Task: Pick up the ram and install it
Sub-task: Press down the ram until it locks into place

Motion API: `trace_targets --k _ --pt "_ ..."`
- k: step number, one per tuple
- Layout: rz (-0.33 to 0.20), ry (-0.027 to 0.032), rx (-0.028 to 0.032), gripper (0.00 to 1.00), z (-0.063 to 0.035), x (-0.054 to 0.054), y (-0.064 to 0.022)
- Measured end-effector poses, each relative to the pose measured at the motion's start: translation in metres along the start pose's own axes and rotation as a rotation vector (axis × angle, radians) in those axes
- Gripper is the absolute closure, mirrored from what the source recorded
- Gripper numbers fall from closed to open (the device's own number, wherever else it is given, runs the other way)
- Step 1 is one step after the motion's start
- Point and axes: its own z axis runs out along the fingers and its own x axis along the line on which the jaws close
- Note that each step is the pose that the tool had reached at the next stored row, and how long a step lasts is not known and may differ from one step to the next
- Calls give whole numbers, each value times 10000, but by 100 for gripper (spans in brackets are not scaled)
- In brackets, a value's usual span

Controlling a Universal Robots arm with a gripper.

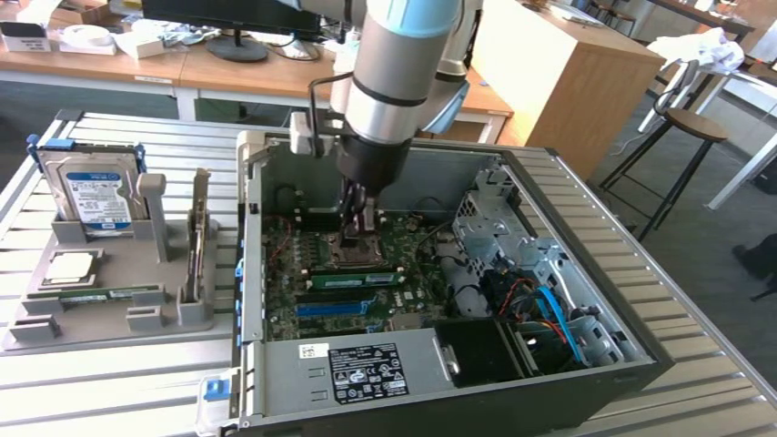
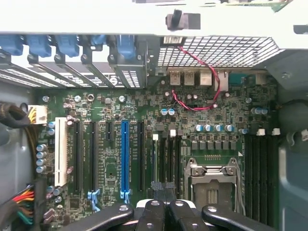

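Green ram [image 1: 107,293] lies in the grey holder tray [image 1: 109,332] on the slatted bench, while the claw [image 1: 360,238], pinched together over the motherboard [image 2: 144,144], could scrape the CPU socket [image 2: 210,185].

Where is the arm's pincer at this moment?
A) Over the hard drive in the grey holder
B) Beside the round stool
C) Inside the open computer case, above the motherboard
C: in the exterior view the pincer reaches down inside the open computer case, just above the motherboard.
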Motion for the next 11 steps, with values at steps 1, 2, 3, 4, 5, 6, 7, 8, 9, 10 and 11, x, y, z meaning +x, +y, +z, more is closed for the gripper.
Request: trace_targets --k 1,2,3,4,5,6,7,8,9,10,11 --pt "0 0 0 90 -24 -1 1" --pt "1 -1 0 90 -47 -1 2" --pt "0 0 0 90 -72 -2 2" --pt "0 0 0 90 -95 -2 3" --pt "0 0 0 90 -118 -3 4" --pt "1 0 0 90 -141 -4 5" --pt "0 1 0 90 -160 -4 5" --pt "0 0 0 90 -178 -5 6" --pt "0 0 0 90 -195 -5 7" --pt "0 0 0 90 -212 -5 7" --pt "0 0 0 90 -229 -6 8"
